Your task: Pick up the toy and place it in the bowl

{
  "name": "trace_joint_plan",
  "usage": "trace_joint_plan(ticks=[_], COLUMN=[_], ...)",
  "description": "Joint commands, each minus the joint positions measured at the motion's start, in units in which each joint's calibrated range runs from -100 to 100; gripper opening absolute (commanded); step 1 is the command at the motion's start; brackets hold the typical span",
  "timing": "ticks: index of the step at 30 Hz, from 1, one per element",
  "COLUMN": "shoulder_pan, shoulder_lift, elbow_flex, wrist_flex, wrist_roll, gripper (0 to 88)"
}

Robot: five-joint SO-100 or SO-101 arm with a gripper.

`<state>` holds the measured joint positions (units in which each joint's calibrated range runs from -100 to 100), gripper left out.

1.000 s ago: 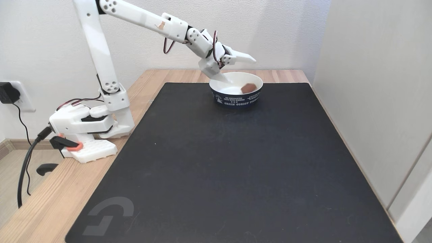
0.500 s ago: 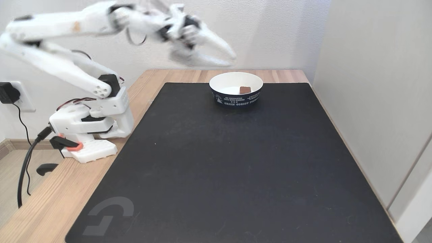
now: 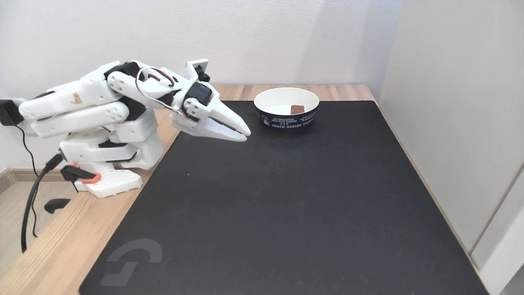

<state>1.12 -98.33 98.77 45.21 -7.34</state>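
The toy, a small reddish-brown block, lies inside the bowl near its right wall. The bowl is round paper, white inside and navy outside with white lettering, and it stands at the far edge of the black mat. My white arm is folded low over its base at the left. The gripper points right just above the mat's left part, well to the left of the bowl and a little nearer the camera. Its fingers lie together, shut, with nothing between them.
A large black mat covers most of the wooden table. The arm's base is clamped at the table's left edge, with cables hanging there. A pale wall panel runs along the right side.
The arm pulled back from over the bowl, swung up and left, then folded down over its base. The gripper closed, and the toy settled in the bowl.
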Motion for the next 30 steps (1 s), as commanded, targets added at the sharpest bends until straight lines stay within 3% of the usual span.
trace_joint_plan(ticks=[1, 5, 30], shoulder_pan=[-0.1, -0.2, 0.0], shoulder_lift=[-1.2, -1.2, -1.1], elbow_flex=[0.8, 0.7, 0.6], wrist_flex=[9.0, 9.2, 9.2], wrist_roll=[4.7, 9.3, 9.0], gripper=[2.2, 2.2, 2.2])
